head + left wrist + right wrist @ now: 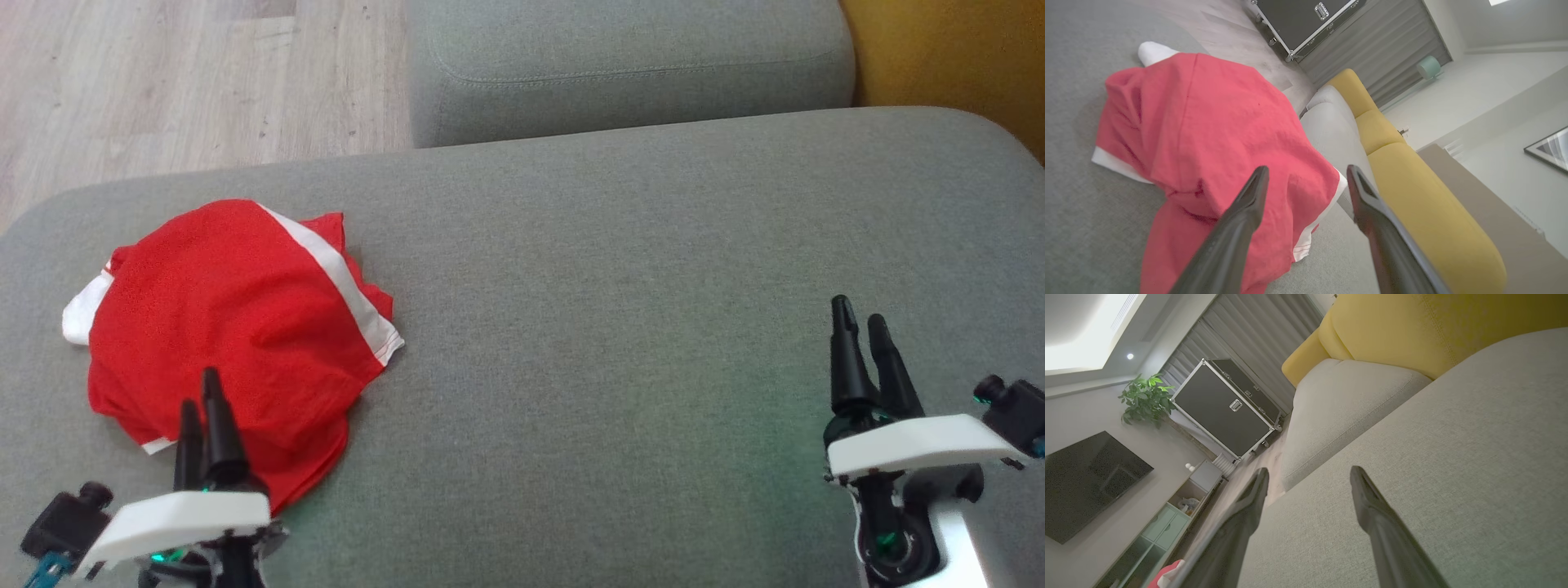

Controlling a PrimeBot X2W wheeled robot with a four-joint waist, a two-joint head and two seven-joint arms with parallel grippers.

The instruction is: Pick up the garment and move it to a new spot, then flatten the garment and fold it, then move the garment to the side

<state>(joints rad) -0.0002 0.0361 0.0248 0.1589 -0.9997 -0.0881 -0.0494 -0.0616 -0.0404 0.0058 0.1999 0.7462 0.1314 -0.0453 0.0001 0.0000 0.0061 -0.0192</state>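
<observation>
Head view: one red garment [237, 327], white-trimmed, heaped at the left end of the grey sofa seat [620, 327]; nothing in hand.

We list the left gripper [200, 388] as spread wide and empty, poised over the garment's near edge without, as far as we can tell, touching the cloth (the left wrist view shows the fabric mounded and creased between and beyond its fingers). The right gripper [859, 310] we enter likewise: wide apart, empty, well away over bare seat. Progress, by our reckoning: none of the steps shows as done. The garment lies rumpled, not flat or squarely folded, so lifting, relocating, flattening, folding and setting aside all appear outstanding.
</observation>
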